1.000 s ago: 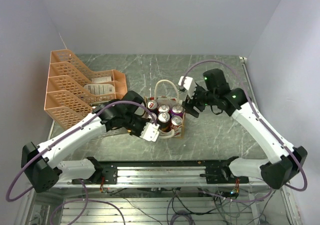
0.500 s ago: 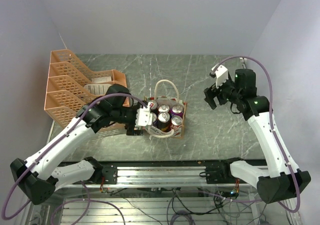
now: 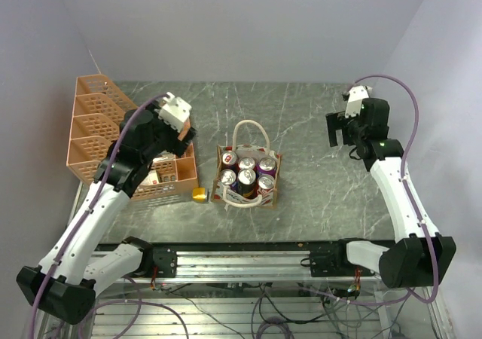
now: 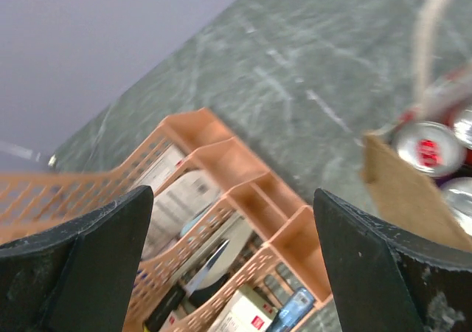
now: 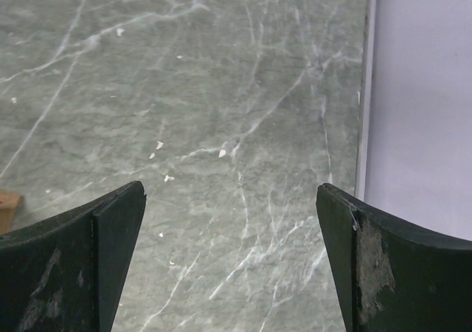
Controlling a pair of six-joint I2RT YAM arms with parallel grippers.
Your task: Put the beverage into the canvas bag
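Top view: we log one tan canvas bag with white loop handles (image 3: 276, 179) mid green marbled desk (image 3: 324, 196), six silver-topped beverage cans (image 3: 247, 176) upright inside; left hand (image 3: 185, 132) above orange plastic mesh rack (image 3: 98, 139), right hand (image 3: 340, 132) well apart. Left wrist: hand spread wide, empty. Right wrist: same. We judge loading finished; lift away clear of the handles.

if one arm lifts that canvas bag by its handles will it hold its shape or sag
Probably heavy for its size: the canvas bag holds six cans. Its soft walls would likely sag, but the thick loop handles look stiff. Pushed, it should slide rather than tip, being low and full.
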